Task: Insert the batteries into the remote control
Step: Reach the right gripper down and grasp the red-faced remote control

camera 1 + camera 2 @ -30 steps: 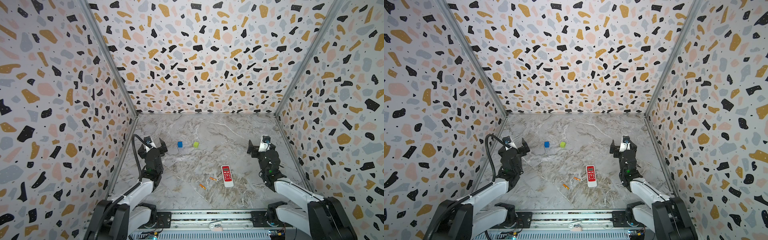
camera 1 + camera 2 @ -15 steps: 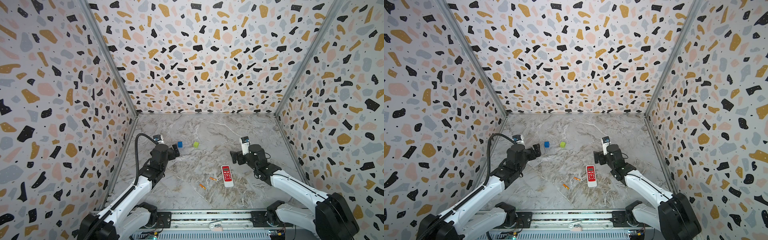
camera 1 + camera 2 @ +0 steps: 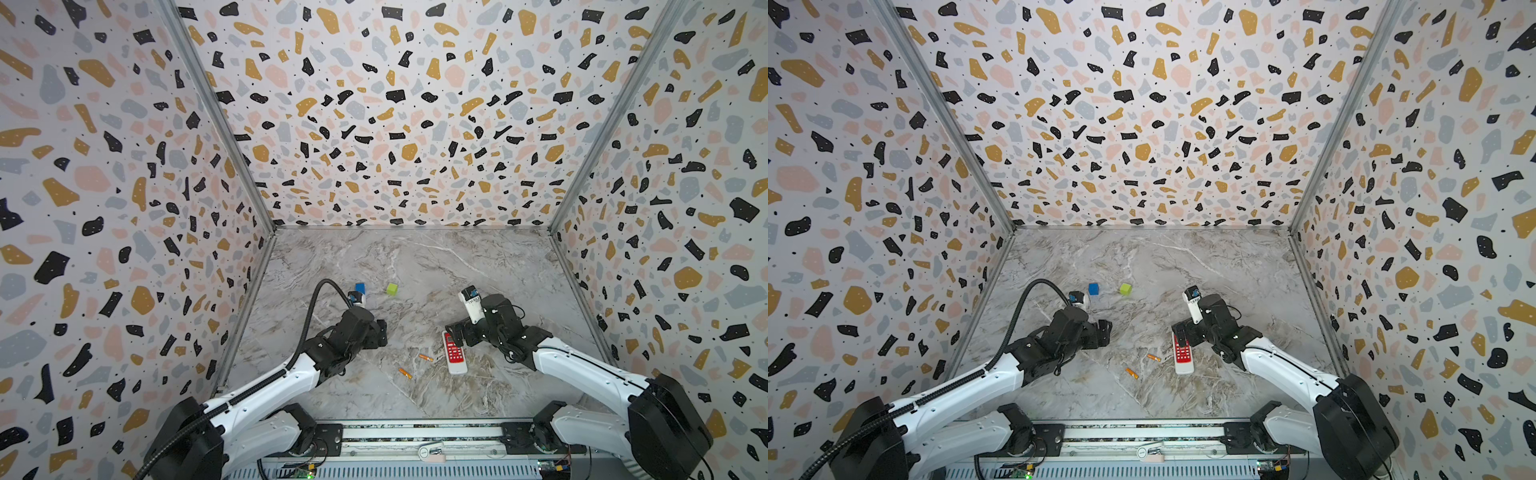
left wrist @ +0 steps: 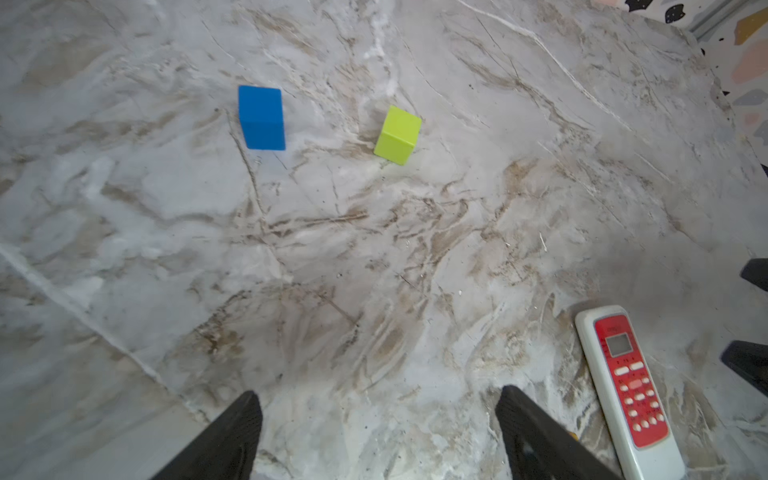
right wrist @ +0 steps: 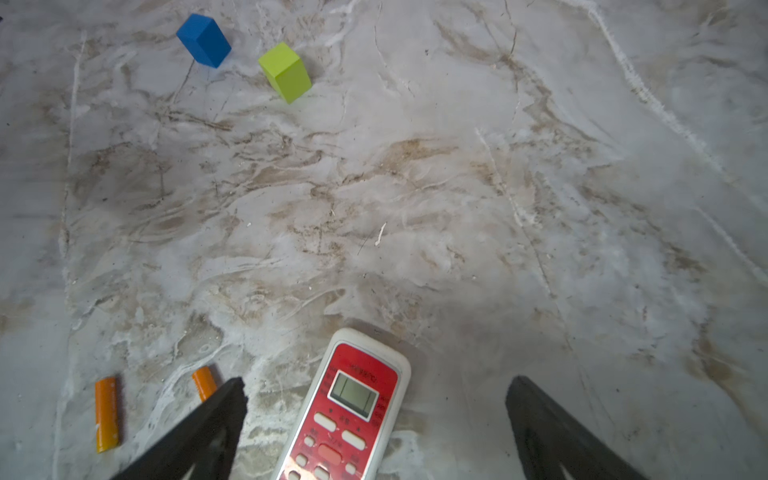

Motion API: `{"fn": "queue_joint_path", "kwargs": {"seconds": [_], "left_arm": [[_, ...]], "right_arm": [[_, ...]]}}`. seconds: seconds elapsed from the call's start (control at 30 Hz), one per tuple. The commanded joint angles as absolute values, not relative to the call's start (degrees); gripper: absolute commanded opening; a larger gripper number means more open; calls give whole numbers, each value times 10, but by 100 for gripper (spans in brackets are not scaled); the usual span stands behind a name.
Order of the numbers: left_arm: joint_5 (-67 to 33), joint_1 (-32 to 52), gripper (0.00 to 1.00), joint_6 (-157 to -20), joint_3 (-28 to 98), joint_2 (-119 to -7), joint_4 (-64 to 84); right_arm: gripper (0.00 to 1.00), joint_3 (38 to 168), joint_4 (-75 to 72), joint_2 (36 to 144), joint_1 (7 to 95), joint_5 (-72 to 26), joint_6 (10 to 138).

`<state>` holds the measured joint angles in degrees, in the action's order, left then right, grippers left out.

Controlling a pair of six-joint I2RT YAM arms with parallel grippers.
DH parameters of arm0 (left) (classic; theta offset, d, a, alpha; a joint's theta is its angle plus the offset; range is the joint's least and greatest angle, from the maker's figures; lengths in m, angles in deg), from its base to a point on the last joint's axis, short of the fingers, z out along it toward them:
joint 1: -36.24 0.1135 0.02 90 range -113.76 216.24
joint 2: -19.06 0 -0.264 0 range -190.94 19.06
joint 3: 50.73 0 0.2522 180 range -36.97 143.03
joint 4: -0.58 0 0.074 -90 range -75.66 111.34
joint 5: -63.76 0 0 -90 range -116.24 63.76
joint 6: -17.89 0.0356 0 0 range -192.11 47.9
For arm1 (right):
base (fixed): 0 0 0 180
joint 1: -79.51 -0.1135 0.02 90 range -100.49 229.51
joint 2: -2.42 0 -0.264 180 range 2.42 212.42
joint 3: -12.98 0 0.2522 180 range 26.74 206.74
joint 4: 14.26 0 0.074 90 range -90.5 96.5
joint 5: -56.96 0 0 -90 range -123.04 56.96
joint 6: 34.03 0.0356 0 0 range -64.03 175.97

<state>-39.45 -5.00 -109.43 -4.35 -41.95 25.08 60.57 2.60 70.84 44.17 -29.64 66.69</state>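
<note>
- Marble-patterned tabletop (image 3: pixel 457 266) sits inside three terrazzo-print walls (image 3: pixel 374 124). A rail (image 3: pixel 415 432) carrying both arm bases closes the 6 o'clock edge in both top views.
- Remote control (image 3: pixel 455 355): lies flat, red face up, right of table centre and toward 6 o'clock. Its long axis runs roughly 12 to 6, screen end at 12.
- First battery (image 3: pixel 425 357): lies flat at 9 o'clock of the remote, near it but not touching.
- Second battery (image 3: pixel 405 373): lies flat at 8 o'clock of the remote, farther out and apart from the first.
- Right gripper (image 5: pixel 374 384): released, fingers spread wide, hovering above the remote's screen end, not yet around it. In the right wrist view, one finger hides an end of the first battery.
- Left gripper (image 4: pixel 378 395): released, fingers spread, only marble between them. It stands at 9 o'clock of the remote's screen end, apart from it, with both batteries at its 5 o'clock.
- Blue cube (image 3: pixel 360 286) and green cube (image 3: pixel 391 289): side by side but apart, at 11 o'clock of the remote. The left wrist camera housing overlaps the blue cube's near edge in a top view.
- Open room: bare marble runs from the cubes to the 12 o'clock wall, and at 3 o'clock between the right arm (image 3: pixel 582 370) and the side wall.
- A bare strip separates the batteries from the rail at 6 o'clock.
- Left arm (image 3: pixel 266 386) crosses the 7 o'clock corner diagonally.
</note>
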Motion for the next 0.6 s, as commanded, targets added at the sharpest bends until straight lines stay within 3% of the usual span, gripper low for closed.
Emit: {"fn": "queue_joint_path", "kwargs": {"seconds": [0.0, 0.57], "left_arm": [[-406, -77, 91, -1119, -39, -437, 231], [-416, -144, 93, -1106, -59, -482, 114]], "right_arm": [[100, 614, 70, 711, 424, -310, 690], [99, 624, 109, 776, 338, -395, 777]]}}
